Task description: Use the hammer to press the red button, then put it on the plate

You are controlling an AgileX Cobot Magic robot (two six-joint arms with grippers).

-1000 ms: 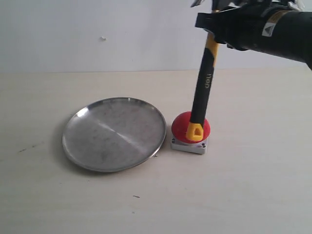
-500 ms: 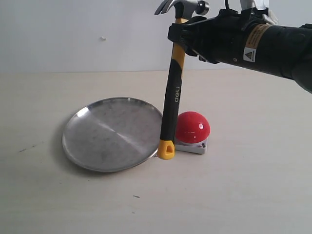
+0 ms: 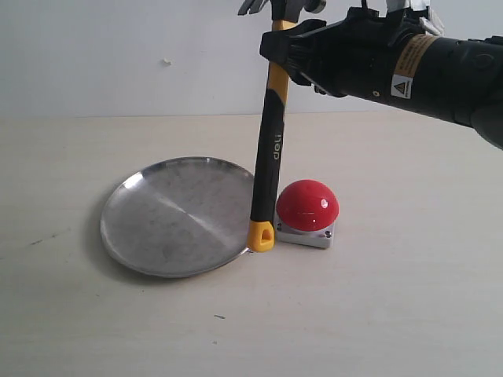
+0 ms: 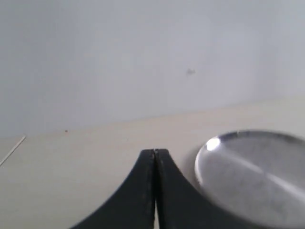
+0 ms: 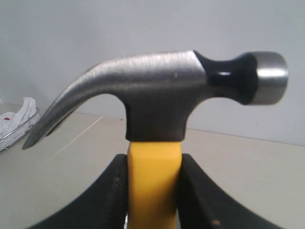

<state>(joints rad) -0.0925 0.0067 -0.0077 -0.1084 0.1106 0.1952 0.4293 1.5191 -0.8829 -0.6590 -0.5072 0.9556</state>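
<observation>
Over the beige table (image 3: 409,306), the hammer (image 3: 269,161) reads "deli".

The right arm (image 3: 452,75) is a chunky black tube with a slightly glossy shell. It has a white sticker (image 3: 401,85) with a black warning triangle on it, and just above that a yellow-orange label strip (image 3: 416,53) with tiny dark print I can't read. Some white bits (image 3: 410,8) stick up at the wrist, plus what looks like a thin dark cable (image 3: 364,9). The right tool (image 3: 277,49) is all black and blocky, and up close its fingers (image 5: 112,195) are smooth matte black with a flared, curved outline. The left tool (image 4: 155,155) is the same deal: two black fingers curving in like horns to thin tips.
</observation>
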